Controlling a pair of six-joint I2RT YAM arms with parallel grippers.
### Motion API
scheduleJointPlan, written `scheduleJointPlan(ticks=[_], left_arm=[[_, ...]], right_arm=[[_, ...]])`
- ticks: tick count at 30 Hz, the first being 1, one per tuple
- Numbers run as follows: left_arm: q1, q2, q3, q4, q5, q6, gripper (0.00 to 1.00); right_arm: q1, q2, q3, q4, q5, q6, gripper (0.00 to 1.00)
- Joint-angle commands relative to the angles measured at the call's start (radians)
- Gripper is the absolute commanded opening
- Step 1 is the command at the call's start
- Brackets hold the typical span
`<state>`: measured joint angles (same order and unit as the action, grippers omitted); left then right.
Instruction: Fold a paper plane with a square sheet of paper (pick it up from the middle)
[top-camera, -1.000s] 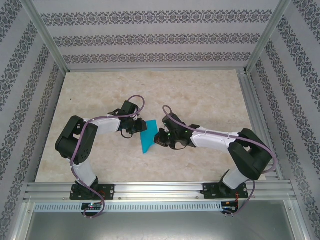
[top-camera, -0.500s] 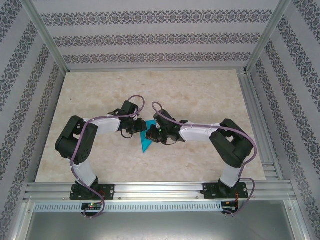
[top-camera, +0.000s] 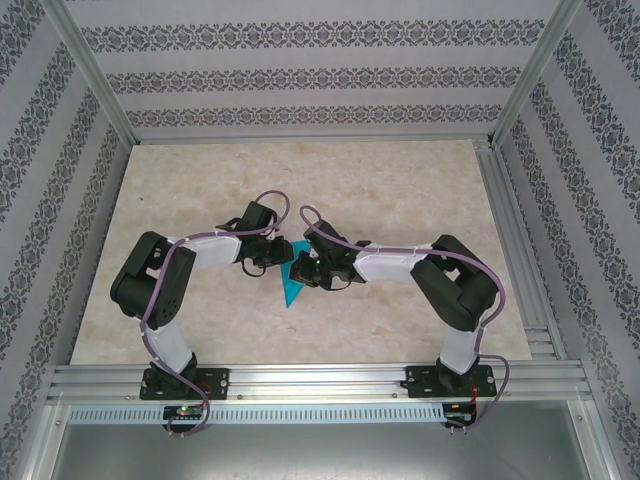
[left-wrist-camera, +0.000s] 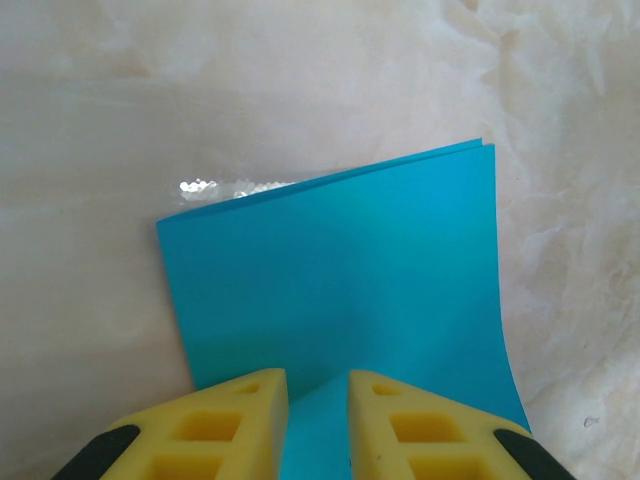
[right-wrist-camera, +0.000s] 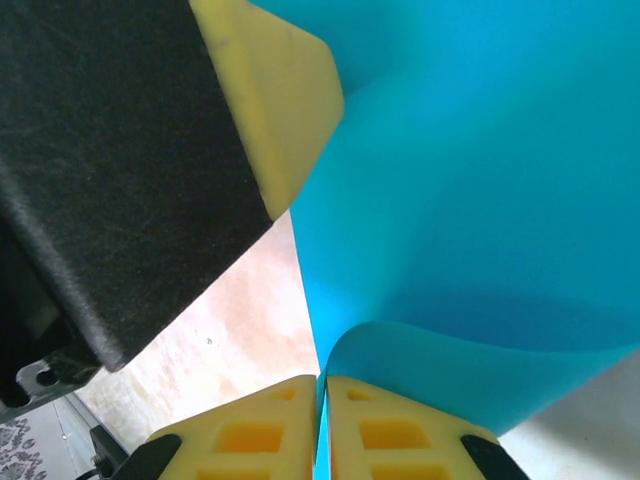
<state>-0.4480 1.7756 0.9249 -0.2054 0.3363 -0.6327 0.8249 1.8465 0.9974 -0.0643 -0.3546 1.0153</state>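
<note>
My left claw (left-wrist-camera: 317, 385) sat low over the bench (top-camera: 400, 180) with its two yellow fingers (left-wrist-camera: 245, 415) a narrow gap apart. Blue showed through that gap, and I could not tell whether the fingers pinned the paper or only lay on it.

The square sheet of paper (left-wrist-camera: 340, 270) lay between my two claws, near the middle of the bench. It was already doubled over, with two layers showing at the far corner. It was thin and very light, and it bowed wherever nothing backed it. I judged it would buckle or slip under a careless pull and tear if both claws tugged apart. The safest hold looked to be on a doubled edge or along the crease, where it was stiffest. It carried no print, label or writing that I could read.

My right claw (right-wrist-camera: 322, 380) was closed almost flat, its fingertips pinching one curled edge of the sheet.
</note>
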Motion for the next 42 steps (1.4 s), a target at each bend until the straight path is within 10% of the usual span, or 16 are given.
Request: scheduleJointPlan(ticks=[1, 42], left_arm=[[-0.011, 0.007, 0.007, -0.011, 0.005, 0.016, 0.25], [-0.011, 0.006, 0.002, -0.015, 0.003, 0.015, 0.26]], right_arm=[[0.011, 0.028, 0.022, 0.035, -0.014, -0.018, 0.12], [-0.003, 0.079, 0.001, 0.073, 0.035, 0.006, 0.11]])
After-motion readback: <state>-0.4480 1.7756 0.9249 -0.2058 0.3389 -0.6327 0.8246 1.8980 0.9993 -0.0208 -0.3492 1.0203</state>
